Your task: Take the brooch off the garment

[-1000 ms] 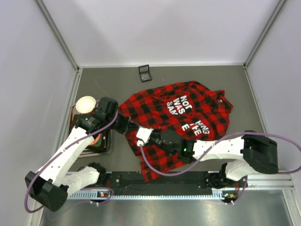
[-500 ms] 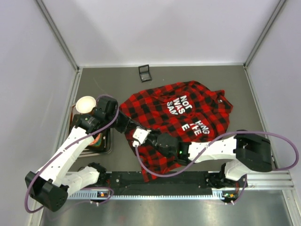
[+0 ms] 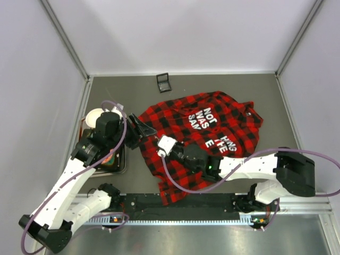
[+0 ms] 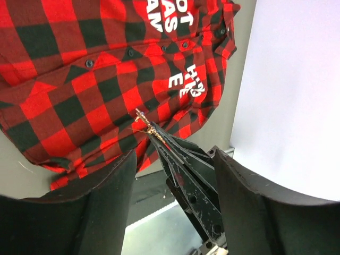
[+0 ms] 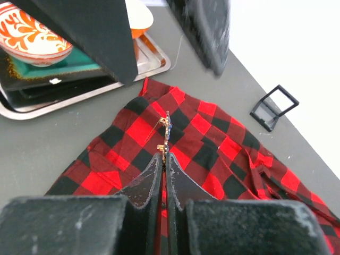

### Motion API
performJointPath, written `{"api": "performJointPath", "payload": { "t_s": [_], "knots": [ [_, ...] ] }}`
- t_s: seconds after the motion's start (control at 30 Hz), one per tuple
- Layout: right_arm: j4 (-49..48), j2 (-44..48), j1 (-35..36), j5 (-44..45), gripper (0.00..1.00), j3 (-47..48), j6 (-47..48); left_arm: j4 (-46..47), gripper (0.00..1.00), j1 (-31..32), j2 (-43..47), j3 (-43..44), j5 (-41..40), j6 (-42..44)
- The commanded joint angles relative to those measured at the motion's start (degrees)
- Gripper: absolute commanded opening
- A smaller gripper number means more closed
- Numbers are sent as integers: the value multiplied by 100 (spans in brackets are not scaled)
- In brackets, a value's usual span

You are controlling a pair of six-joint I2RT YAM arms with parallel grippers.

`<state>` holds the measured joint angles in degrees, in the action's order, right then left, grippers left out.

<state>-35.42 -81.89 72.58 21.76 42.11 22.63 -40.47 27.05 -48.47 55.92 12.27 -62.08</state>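
One brooch [image 5: 166, 130] stands edge-on at the tips of the right gripper [image 5: 163, 155], whose two fingers are clenched together on its lower end. Seen this way it is only a thin glinting sliver, and I cannot tell whether its pin is in the cloth or just clear of it. It sits over the one garment [image 3: 212, 133], a red-and-black plaid shirt with white lettering spread on the table [image 3: 122, 90], near the shirt's edge closest to the tray [image 5: 85, 94]. The left gripper [image 4: 174, 153] is released, its two fingers spread wide on either side of the right gripper's tips and grasping nothing. The single metal tray carries one orange-patterned bowl [image 5: 32, 42] and one white bowl [image 3: 95, 118]. One small black square box [image 3: 164, 82] lies beyond the shirt, near the back wall.
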Motion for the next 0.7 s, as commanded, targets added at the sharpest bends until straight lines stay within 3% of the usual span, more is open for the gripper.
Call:
{"api": "performJointPath", "payload": {
  "t_s": [0.0, 0.17, 0.33, 0.37, 0.4, 0.47, 0.67],
  "knots": [
    [175, 357, -200, -426, 0, -115, -540, 259, 68, 11, 144, 366, -392, 959],
    [982, 498, -665, -1697, 0, 77, -1743, 408, 72, 2, 338, 323, -830, 1743],
    [1195, 700, -1192, -2912, 0, 78, -3105, 478, 74, -7, 356, 384, -788, 2411],
    [1178, 709, -1489, -3636, 0, 96, -3281, 409, 74, -7, 303, 428, -788, 2455],
    [1282, 727, -1622, -4026, 0, 131, -3640, 356, 84, -15, 277, 463, -875, 2525],
    [1371, 779, -1964, -5073, 0, 184, -3914, 215, 88, -33, 172, 542, -955, 2604],
    [1652, 1025, -2651, -6981, 0, 184, -4636, 688, 95, -112, -57, 376, 907, 2851]
  ]
}}
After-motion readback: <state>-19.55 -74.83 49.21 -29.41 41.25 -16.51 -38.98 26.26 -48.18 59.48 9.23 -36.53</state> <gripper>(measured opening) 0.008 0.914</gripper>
